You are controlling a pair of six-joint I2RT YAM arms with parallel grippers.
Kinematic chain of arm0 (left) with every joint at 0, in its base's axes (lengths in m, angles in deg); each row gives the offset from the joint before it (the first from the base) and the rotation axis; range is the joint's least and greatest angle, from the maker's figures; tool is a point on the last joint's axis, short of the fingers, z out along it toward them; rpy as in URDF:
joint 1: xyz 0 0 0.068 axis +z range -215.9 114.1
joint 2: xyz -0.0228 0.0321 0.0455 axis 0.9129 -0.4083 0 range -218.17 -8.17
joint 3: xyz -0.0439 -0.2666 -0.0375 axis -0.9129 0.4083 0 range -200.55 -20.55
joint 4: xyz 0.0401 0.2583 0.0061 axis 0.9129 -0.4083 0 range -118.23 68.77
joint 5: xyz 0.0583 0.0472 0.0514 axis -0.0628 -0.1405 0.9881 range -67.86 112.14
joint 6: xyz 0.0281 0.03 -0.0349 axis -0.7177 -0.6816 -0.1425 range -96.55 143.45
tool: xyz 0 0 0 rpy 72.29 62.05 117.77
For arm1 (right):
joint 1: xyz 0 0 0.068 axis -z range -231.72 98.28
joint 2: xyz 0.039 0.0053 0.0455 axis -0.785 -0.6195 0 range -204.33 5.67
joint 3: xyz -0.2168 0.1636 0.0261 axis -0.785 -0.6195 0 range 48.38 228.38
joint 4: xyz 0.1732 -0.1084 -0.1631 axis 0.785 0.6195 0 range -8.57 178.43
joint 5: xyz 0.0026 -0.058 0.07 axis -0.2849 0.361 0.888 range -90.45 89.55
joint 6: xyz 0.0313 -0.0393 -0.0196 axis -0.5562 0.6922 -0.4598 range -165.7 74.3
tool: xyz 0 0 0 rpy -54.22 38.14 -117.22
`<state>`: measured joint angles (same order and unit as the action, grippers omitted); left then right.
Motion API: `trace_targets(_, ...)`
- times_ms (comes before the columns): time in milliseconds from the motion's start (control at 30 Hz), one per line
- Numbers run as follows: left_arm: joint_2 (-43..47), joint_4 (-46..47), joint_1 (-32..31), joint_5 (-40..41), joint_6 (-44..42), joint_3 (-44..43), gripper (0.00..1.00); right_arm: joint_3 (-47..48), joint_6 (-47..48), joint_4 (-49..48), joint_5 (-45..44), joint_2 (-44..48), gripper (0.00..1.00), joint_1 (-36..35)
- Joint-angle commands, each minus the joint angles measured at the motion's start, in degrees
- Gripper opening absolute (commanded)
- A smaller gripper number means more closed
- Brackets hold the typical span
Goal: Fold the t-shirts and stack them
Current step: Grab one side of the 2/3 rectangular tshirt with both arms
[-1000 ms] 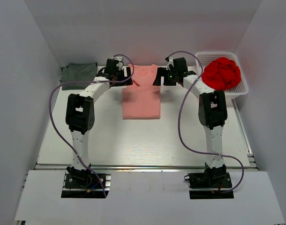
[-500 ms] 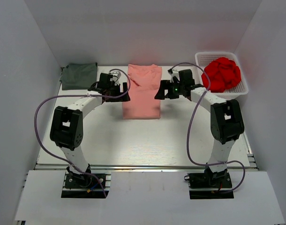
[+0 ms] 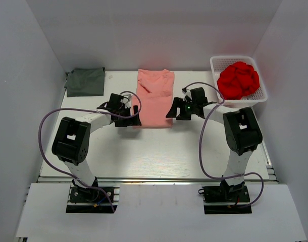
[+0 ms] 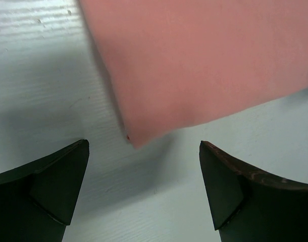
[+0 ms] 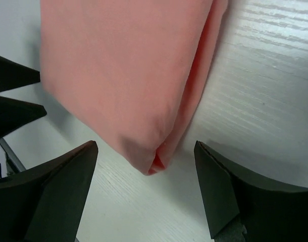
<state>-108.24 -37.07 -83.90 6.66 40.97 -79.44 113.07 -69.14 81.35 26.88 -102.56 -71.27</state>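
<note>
Two shirts lie out: the grey-green t-shirt [image 3: 85,81] folded at the table's [image 3: 154,151] far-left corner, then my left gripper [image 4: 144,151], spread, at the salmon-pink t-shirt's [image 3: 155,98] near-left corner, and my right gripper [image 5: 146,151], spread, at its near-right. I'd pinch all layers evenly.

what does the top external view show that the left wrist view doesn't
Only top external: the dark grey-green shirt folded at far left, the white basket holding red cloth, and the right pincer. Only left wrist: the near corner of the pink shirt close up, just ahead of the gap between open fingertips. Both: the pink shirt, the left pincer, the white table.
</note>
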Motion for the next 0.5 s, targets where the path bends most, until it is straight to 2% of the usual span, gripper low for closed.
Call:
trace_targets(0,3.22,1.16,-1.07,0.28,0.59,1.23,1.0,-0.88,-3.54,-3.88,1.23,-1.81,0.82,-0.66)
trace_targets(233,3.22,1.16,-1.6,2.12,1.11,1.24,0.98,-4.29,-6.09,-4.85,1.85,-2.61,0.66,-0.75)
trace_targets(367,2.69,1.16,-1.6,2.13,1.11,1.85,0.96,-7.55,-6.53,-5.28,2.02,-1.9,0.43,-0.58)
trace_targets(400,2.69,1.16,-1.6,2.13,1.11,1.85,0.95,-8.77,-6.88,-5.98,2.46,-1.9,0.24,-0.66)
trace_targets(467,2.69,1.16,-1.6,2.13,1.11,1.85,0.94,-9.92,-7.49,-7.3,2.81,-1.9,0.07,-0.66)
